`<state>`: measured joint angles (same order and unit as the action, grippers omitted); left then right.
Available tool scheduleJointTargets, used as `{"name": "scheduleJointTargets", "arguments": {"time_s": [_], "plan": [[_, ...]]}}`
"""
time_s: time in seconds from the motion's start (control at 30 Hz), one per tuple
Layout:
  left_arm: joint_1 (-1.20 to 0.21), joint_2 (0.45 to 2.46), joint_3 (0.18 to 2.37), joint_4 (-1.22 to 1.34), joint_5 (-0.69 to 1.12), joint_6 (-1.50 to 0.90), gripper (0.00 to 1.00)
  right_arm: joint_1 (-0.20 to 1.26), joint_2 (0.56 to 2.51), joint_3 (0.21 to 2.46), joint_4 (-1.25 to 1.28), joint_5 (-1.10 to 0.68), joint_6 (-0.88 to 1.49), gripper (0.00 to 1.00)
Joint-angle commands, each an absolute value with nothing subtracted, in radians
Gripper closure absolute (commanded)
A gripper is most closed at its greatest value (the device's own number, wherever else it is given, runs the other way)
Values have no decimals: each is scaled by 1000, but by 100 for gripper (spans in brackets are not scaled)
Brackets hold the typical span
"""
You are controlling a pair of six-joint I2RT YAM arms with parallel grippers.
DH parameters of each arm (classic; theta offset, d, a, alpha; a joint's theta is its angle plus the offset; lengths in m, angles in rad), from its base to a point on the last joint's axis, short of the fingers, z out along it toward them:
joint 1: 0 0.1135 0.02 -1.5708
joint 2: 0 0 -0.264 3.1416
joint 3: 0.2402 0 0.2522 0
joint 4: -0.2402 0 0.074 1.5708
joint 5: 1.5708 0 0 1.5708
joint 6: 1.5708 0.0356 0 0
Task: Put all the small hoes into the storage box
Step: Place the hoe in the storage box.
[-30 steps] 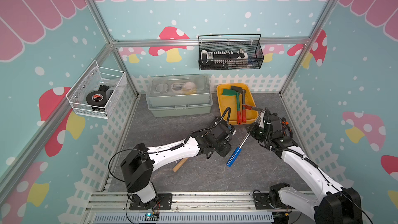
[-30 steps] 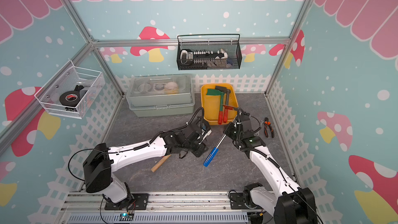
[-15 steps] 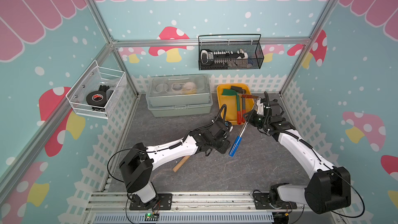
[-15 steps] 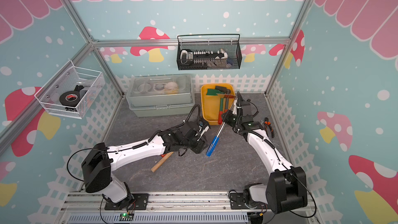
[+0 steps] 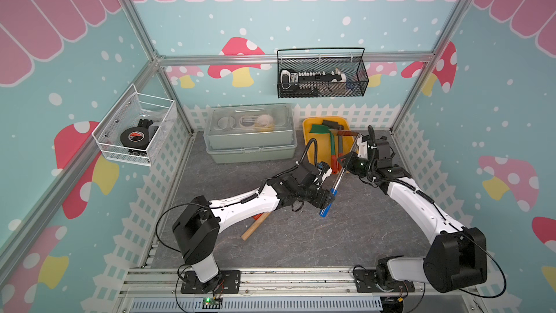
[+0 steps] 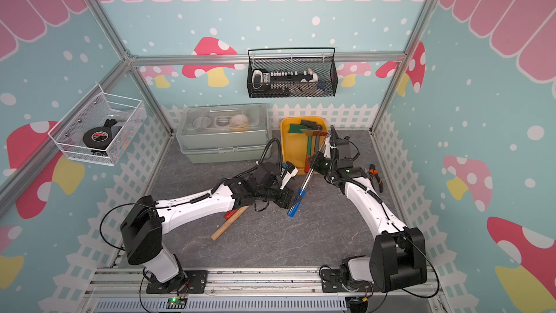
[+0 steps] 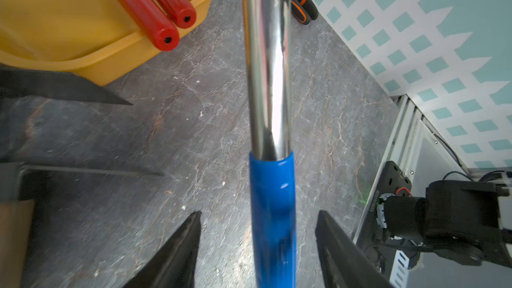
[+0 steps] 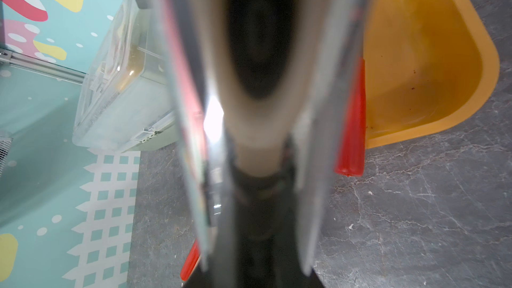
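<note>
The left hand has just come up to the small hoe, its fingers now standing clear on either side of the blue grip, while the right hand, clamped on the chrome shaft, holds it alone at the storage box. The hoe hangs slanted (thin reddish blade over the box, blue grip trailing out past its front rim).

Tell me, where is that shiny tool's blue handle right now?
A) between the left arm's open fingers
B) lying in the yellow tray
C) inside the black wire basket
A: the left wrist view shows the blue handle in the gap of the open left end effector, outside the yellow tray.
</note>
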<state>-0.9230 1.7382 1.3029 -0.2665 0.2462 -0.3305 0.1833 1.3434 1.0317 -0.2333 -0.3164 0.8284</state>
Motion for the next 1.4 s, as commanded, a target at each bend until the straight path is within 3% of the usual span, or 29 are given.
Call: {"name": "scheduleJointTargets", "arguments": {"time_s": [0.0,0.2,0.3,0.67,0.83,0.97,1.13,1.2,1.37], "plan": [[-919,1791,1356,-233,322,-364,35,182,1332,1035,-132,-335,853,95],[-919,1839,1394,-216,342,-382,35,181,1327,1014,-97,-336,882,95],[-919,1857,1412,-212,356,-390,41,181,1328,1008,-87,-339,891,95],[-919,1867,1416,-202,366,-405,74,182,1355,1009,-71,-352,894,95],[-919,1862,1429,-221,360,-393,100,179,1362,1002,-69,-350,886,94],[-919,1855,1444,-243,342,-376,100,177,1364,991,-64,-347,881,90],[-919,1857,1467,-244,326,-366,100,169,1370,983,-64,-347,872,78],[-918,1866,1481,-246,330,-366,100,164,1371,982,-63,-342,867,67],[-918,1885,1509,-253,337,-368,100,152,1380,980,-62,-341,859,58]]}}
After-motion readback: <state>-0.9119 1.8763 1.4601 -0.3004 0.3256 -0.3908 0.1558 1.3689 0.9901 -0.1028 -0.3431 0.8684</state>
